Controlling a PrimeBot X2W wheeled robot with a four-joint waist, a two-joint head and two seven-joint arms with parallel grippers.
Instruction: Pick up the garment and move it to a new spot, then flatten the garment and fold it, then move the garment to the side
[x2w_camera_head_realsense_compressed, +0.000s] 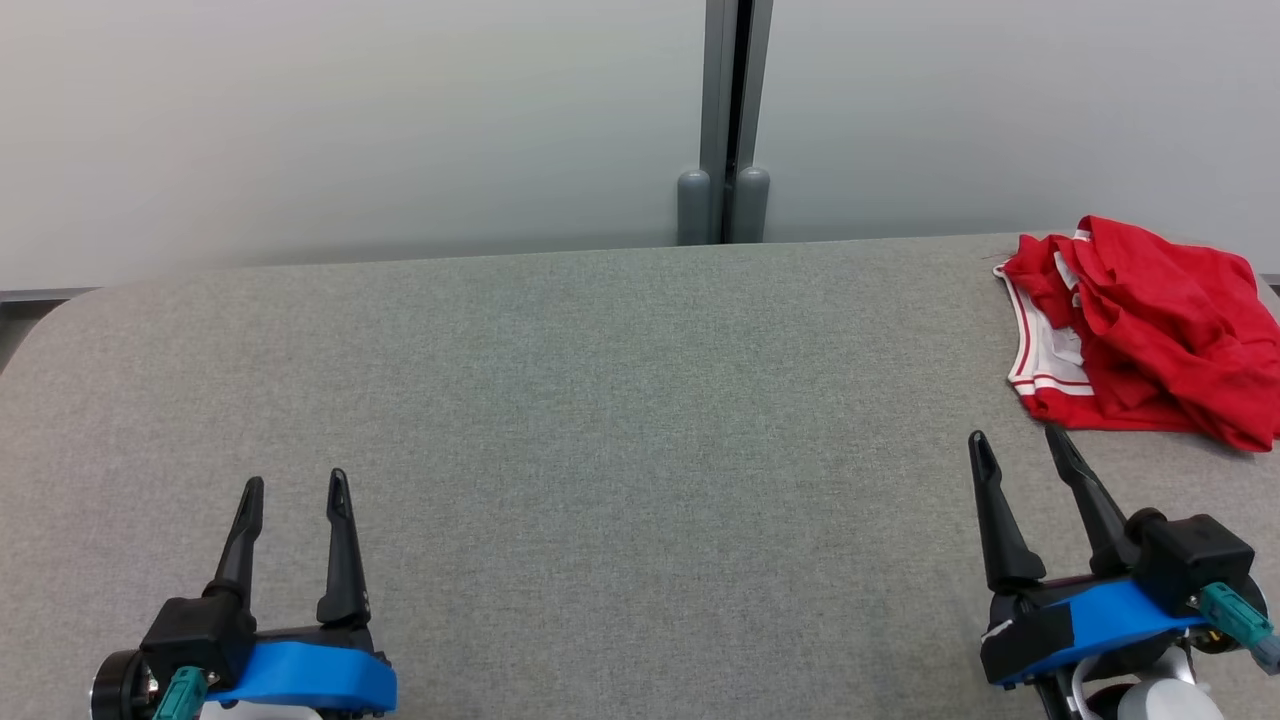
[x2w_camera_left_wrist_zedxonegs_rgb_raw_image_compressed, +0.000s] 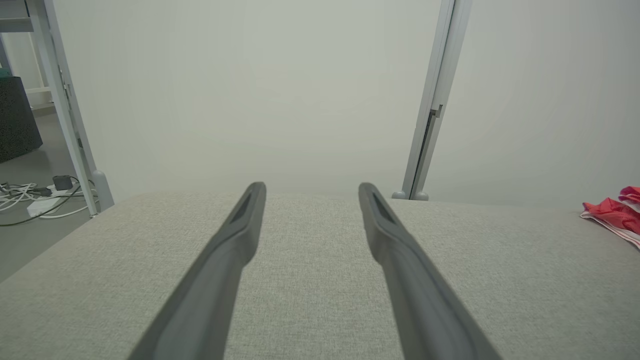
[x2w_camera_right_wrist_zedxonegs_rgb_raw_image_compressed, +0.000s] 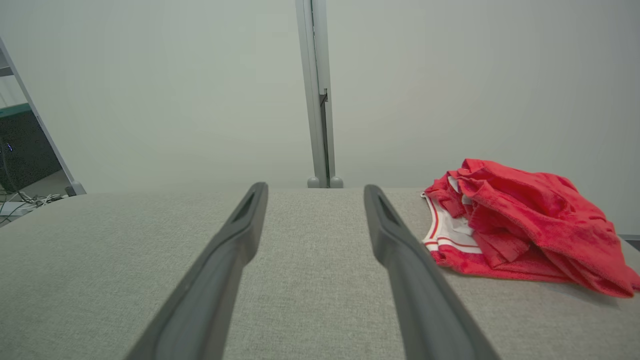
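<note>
A crumpled red garment (x2w_camera_head_realsense_compressed: 1150, 330) with a white, red-striped band lies at the far right of the grey table (x2w_camera_head_realsense_compressed: 600, 400). The right wrist view has the garment (x2w_camera_right_wrist_zedxonegs_rgb_raw_image_compressed: 525, 225) just right of that gripper's fingers, and its edge (x2w_camera_left_wrist_zedxonegs_rgb_raw_image_compressed: 615, 212) peeks in at the far right of the left wrist view. My right gripper (x2w_camera_head_realsense_compressed: 1018, 438) hovers open near the table's front right, its tips just short of the garment's near edge, nothing between the fingers. My left gripper (x2w_camera_head_realsense_compressed: 295, 483) stands open and empty at the front left, far from the garment.
Pale wall panels with a grey vertical post (x2w_camera_head_realsense_compressed: 728, 120) stand behind the table's far edge. Cables and a power strip (x2w_camera_left_wrist_zedxonegs_rgb_raw_image_compressed: 35, 197) lie on the floor off the table's left end, beside a panel leg (x2w_camera_left_wrist_zedxonegs_rgb_raw_image_compressed: 75, 150).
</note>
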